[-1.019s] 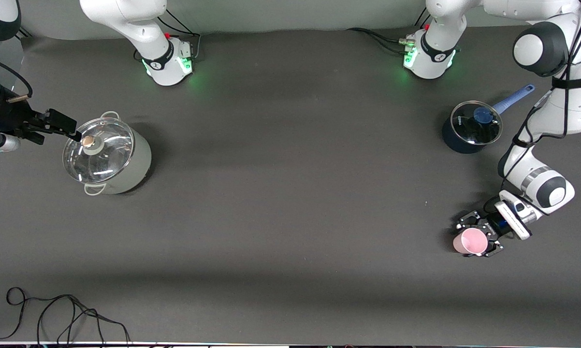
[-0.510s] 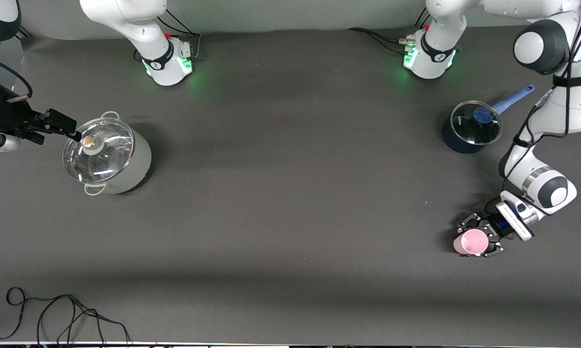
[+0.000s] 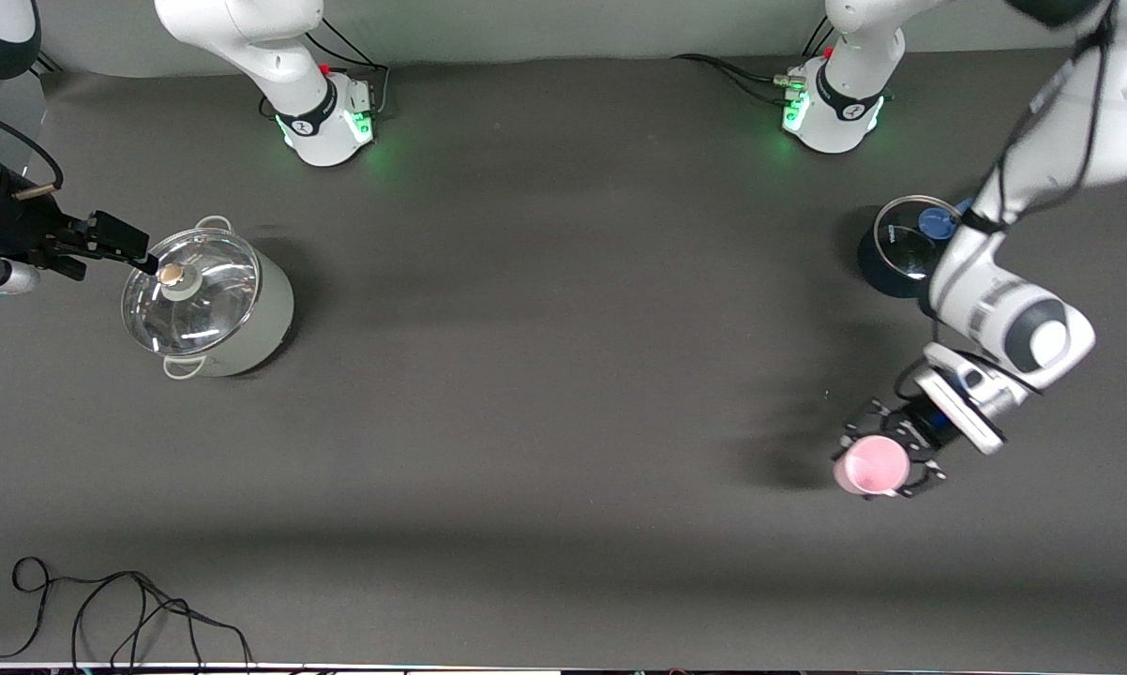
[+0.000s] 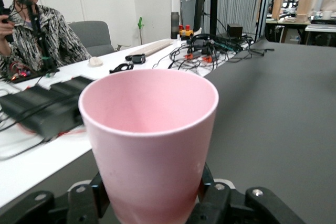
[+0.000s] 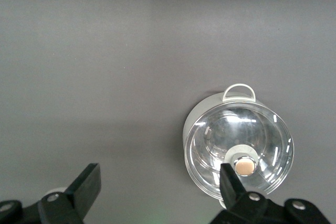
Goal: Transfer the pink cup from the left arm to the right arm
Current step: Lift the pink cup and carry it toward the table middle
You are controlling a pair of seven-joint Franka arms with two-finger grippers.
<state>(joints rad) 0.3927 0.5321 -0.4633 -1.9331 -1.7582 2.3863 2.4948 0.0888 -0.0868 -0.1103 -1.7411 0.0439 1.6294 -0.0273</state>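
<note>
The left gripper (image 3: 887,457) is pinching the pink cup (image 3: 869,466) between its jaws and holding it upright, mouth up, in the air over the dark tabletop (image 3: 563,394) at the left arm's end, with the cup's shadow falling on the surface beside it. The right gripper (image 3: 118,246) is waiting with its jaws spread wide, hanging above the tabletop just beside the glass-lidded grey pot (image 3: 209,298) at the right arm's end. A dark blue saucepan (image 3: 892,251) under a glass lid is sitting near the left arm's base, partly covered by that arm.
</note>
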